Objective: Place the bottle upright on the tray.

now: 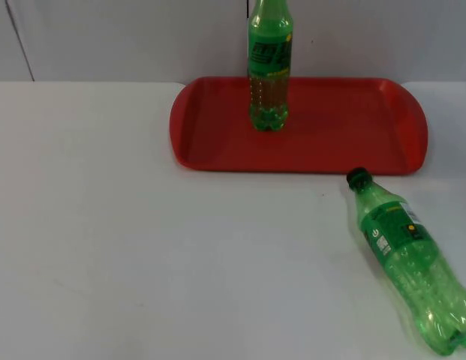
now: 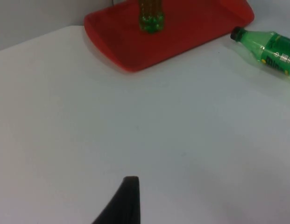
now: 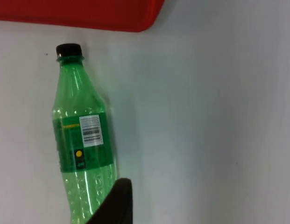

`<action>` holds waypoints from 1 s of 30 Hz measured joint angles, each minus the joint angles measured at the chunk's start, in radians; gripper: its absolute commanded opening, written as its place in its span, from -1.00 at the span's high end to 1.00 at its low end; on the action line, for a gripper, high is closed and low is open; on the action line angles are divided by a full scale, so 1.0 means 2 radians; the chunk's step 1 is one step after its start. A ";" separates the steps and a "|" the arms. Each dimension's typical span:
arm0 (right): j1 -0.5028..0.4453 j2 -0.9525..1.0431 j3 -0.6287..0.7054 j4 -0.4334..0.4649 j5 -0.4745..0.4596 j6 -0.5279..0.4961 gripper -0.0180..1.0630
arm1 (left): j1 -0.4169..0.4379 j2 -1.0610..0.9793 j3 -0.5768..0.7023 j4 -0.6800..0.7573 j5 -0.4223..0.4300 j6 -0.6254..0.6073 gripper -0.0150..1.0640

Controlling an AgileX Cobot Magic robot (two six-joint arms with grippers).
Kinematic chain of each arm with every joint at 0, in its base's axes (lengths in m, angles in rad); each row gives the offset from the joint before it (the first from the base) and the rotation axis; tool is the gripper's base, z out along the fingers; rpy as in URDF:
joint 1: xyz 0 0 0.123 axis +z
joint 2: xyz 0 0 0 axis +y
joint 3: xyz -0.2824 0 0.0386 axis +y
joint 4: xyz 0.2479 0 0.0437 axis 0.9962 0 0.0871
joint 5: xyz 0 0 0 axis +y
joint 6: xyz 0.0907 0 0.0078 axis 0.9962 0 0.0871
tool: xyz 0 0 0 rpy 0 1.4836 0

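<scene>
Top view has the green plastic bottle with a black cap (image 1: 407, 264) flat on the white table (image 1: 142, 247), cap aimed at the red plastic tray (image 1: 345, 127), base pointing away. A second green bottle (image 1: 269, 67) already stands upright there. Right gripper (image 3: 114, 205) hangs right over the lying bottle's lower body, so that arm's nearer; left gripper (image 2: 121, 203) waits well off. Can't tell finger spread on either.

One green bottle (image 1: 269, 67) stands upright on the red tray (image 1: 345, 135); another capped green bottle (image 1: 409, 262) lies just beside the tray.
</scene>
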 measured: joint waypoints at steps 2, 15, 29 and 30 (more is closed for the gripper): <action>0.011 0.011 -0.003 0.001 -0.001 0.000 -0.98 | 0.000 0.000 0.000 0.000 0.000 0.000 -0.98; 0.152 0.145 -0.031 -0.066 -0.062 0.064 -0.98 | 0.000 0.000 0.000 0.000 0.000 0.000 -0.98; 0.185 0.228 -0.026 -0.083 -0.135 0.115 -0.98 | 0.000 0.000 0.000 0.000 0.000 0.000 -0.98; 0.185 0.229 -0.018 -0.083 -0.144 0.116 -0.98 | 0.000 0.000 0.000 0.000 0.000 0.000 -0.98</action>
